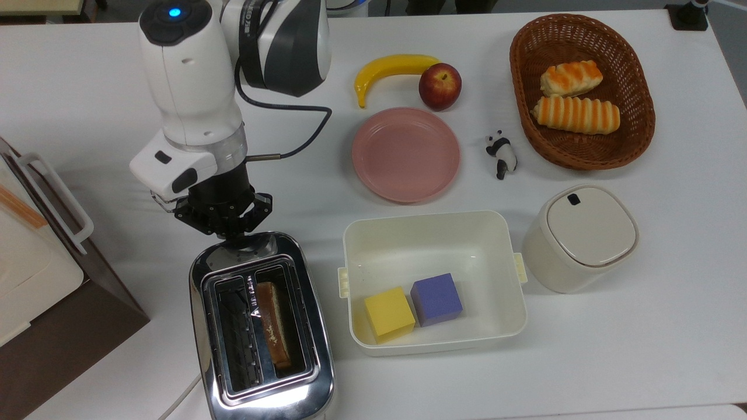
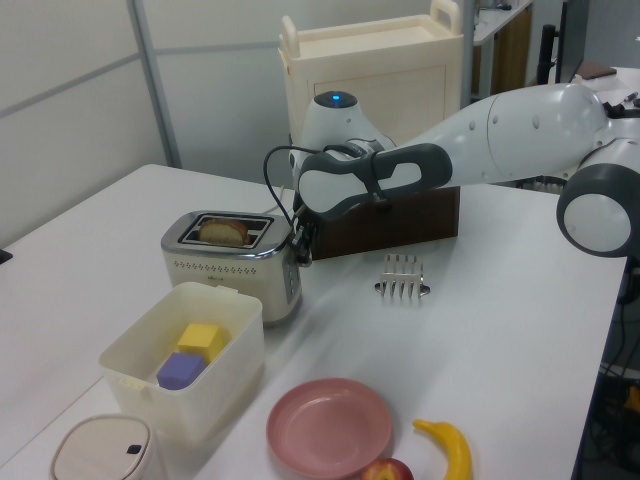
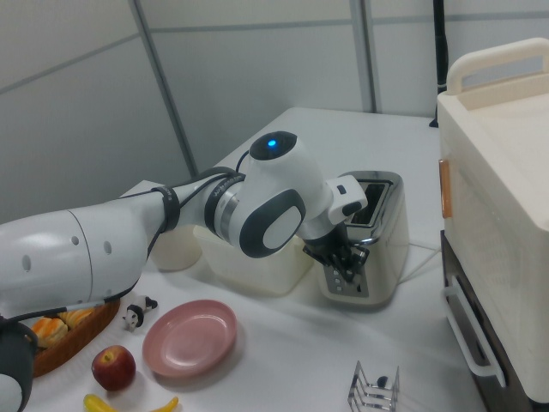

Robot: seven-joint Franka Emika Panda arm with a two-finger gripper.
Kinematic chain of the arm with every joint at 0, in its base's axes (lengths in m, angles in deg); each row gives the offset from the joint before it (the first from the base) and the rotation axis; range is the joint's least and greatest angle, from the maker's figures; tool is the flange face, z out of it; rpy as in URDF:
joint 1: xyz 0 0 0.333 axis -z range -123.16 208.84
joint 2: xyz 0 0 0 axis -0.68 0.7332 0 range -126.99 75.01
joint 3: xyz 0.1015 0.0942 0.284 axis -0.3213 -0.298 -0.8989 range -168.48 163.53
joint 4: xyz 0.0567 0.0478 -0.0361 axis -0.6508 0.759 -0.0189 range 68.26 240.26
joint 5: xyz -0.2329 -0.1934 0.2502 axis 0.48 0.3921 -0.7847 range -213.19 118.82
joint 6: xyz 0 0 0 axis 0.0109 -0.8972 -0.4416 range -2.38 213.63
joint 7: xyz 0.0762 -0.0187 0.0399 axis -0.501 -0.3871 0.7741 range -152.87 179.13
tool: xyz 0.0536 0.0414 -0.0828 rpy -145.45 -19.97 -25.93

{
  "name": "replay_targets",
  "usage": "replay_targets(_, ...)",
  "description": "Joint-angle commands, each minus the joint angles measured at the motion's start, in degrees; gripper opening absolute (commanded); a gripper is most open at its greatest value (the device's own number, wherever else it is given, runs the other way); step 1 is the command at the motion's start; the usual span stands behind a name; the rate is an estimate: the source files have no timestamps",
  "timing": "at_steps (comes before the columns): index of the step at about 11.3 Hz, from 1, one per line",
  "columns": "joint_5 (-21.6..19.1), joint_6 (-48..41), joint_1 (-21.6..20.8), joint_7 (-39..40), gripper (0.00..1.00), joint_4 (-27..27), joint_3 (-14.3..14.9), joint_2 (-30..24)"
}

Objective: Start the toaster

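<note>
The chrome two-slot toaster stands at the front of the table toward the top view's left, with its white cord running off the front edge. A slice of bread sits low in its right slot, and in the left view only the bread's top shows above the toaster. My gripper points down against the toaster's far end, where the lever is. Its fingers are shut and hold nothing. In the right view the gripper is pressed low against the control face of the toaster.
A white-and-brown boxy appliance stands close on the top view's left. A cream bin with yellow and purple cubes sits just right of the toaster. Farther off are a pink plate, a lidded canister, a bread basket and a wire rack.
</note>
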Motion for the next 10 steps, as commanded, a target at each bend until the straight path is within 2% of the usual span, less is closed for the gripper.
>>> replay_targets(1, -0.33, 1.25, -0.44, 0.43, 0.00, 1.84, 0.37, 1.16)
replay_targets(6, 0.11, 4.23, -0.35, 0.35, 0.00, 1.32, 0.81, 5.91)
replay_targets(9, 0.03, 3.63, -0.44, 0.35, 0.00, 1.23, 0.99, 5.04)
replay_targets(10, 0.03, 3.28, -0.35, 0.35, 0.00, 1.40, 1.08, 3.20)
